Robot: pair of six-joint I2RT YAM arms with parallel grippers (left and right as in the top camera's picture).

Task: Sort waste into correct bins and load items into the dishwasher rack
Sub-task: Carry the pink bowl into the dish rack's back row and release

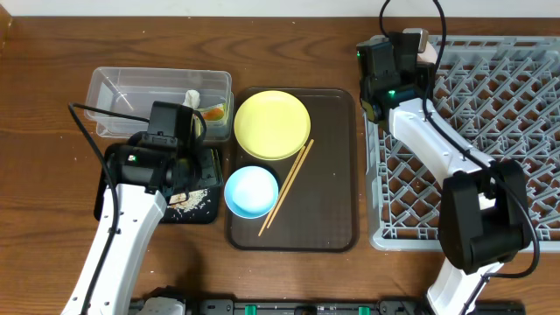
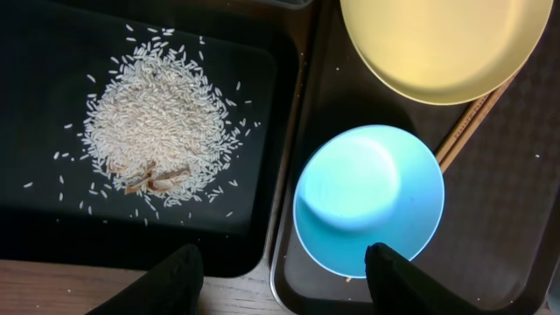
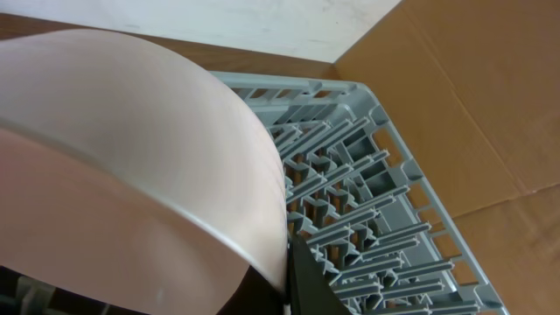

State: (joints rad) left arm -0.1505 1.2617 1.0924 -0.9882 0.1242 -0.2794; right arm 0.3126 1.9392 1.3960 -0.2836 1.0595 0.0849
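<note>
Rice grains (image 2: 157, 114) heap on flat black tray (image 2: 44, 219).

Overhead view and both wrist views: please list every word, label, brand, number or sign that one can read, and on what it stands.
No text can be read in any view.
On the snack wrapper in the clear tub, only an orange picture shows; any print is too small to read.
On the cardboard, the grey dishwasher rack and the pale cup, no markings show.
</note>
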